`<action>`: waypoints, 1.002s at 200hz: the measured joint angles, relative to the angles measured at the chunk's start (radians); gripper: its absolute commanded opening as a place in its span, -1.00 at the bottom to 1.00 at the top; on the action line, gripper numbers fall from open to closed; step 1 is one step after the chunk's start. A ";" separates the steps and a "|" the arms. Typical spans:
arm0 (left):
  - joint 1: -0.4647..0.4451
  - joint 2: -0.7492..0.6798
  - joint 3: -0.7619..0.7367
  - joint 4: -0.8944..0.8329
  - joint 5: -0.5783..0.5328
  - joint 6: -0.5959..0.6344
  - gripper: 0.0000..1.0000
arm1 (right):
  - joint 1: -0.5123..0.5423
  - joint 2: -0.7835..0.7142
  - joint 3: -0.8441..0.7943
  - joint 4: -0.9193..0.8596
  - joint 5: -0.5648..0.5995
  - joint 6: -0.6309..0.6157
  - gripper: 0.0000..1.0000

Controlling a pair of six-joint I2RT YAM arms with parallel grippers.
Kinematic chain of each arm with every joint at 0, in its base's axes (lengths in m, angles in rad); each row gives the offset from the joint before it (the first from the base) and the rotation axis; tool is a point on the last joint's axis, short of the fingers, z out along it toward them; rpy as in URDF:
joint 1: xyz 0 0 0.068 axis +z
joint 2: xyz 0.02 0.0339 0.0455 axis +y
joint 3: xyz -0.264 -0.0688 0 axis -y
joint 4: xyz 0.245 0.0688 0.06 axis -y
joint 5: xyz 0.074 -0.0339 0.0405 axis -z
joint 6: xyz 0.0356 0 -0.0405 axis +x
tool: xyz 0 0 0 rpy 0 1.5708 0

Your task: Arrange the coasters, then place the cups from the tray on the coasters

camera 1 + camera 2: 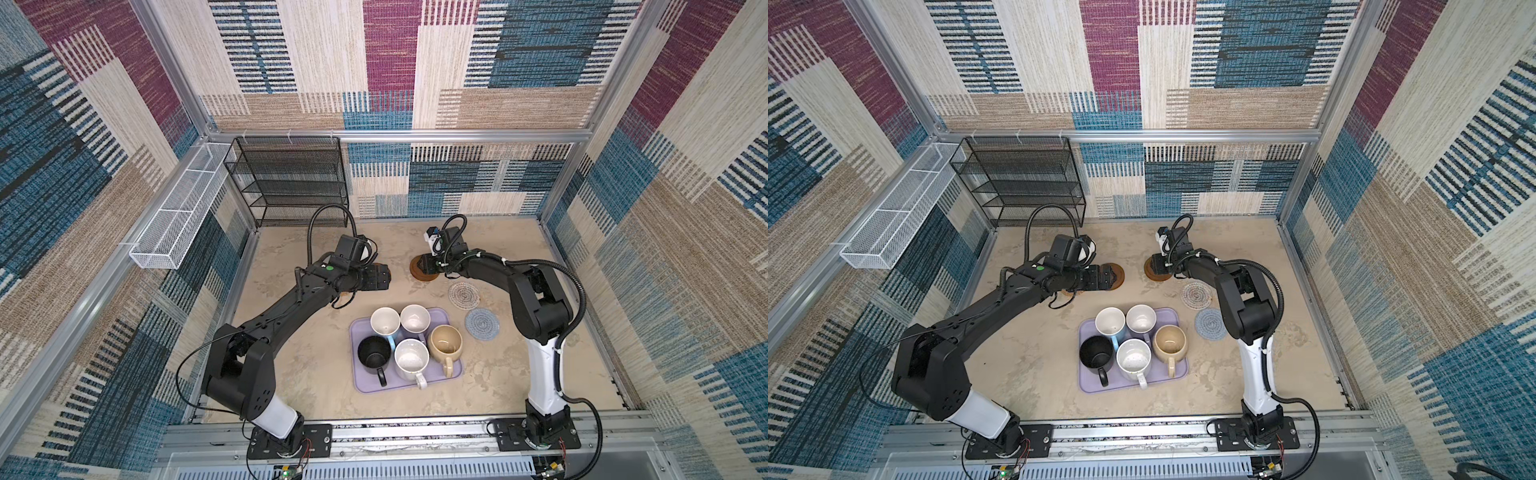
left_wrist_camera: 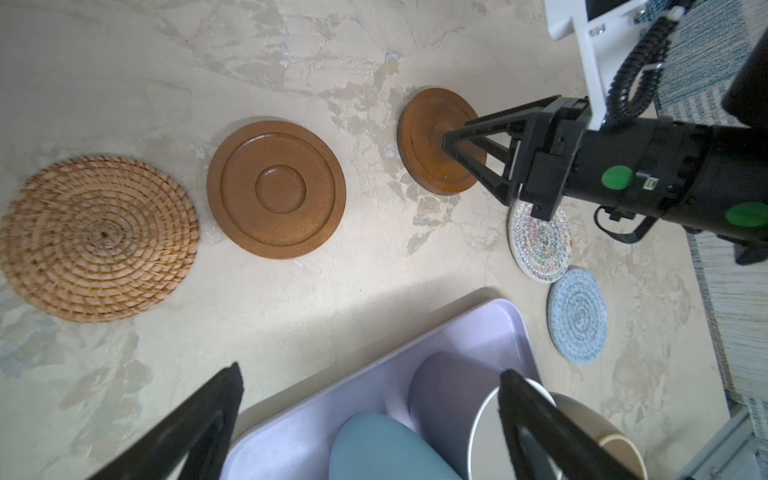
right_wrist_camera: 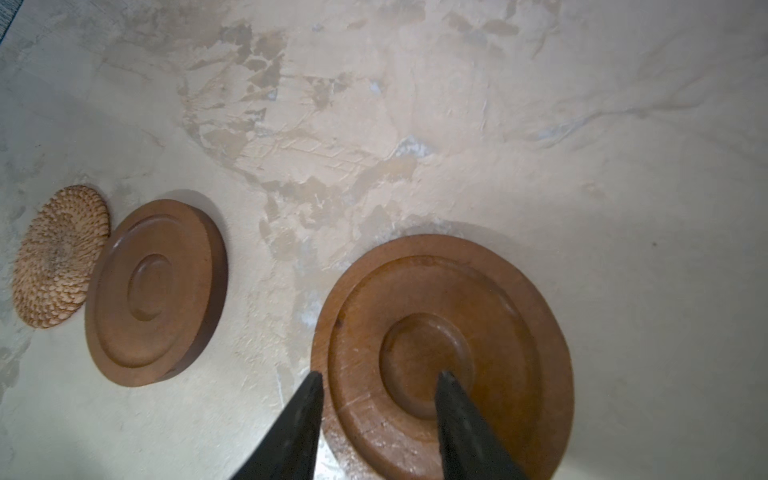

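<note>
Top views: 1 lavender rectangular plastic tray (image 1: 363, 380) w/ 5 handled mugs (image 1: 411, 359) (all upright); 2 round crochet coasters (image 1: 482, 324); 1 tan rattan coaster (image 2: 97, 237); 2 brown wooden coasters (image 2: 276, 189). L gripper (image 2: 370, 370) wide, empty; R gripper (image 3: 380, 374) narrow astride brown rim, grip unclear.

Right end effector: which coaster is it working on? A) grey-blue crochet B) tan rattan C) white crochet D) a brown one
D: the right end effector straddles the rim of a brown coaster, with one tip just off its edge and the other on its centre.
</note>
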 measured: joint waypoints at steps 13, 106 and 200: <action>0.000 0.003 -0.014 0.014 0.010 -0.008 0.97 | 0.000 0.010 0.002 -0.006 0.000 0.000 -0.11; 0.000 -0.036 -0.080 0.074 0.016 -0.024 0.97 | 0.040 0.077 0.036 0.031 -0.016 -0.004 -0.28; 0.000 -0.050 -0.098 0.083 -0.002 -0.024 0.97 | 0.102 0.079 0.029 0.043 -0.010 0.003 -0.33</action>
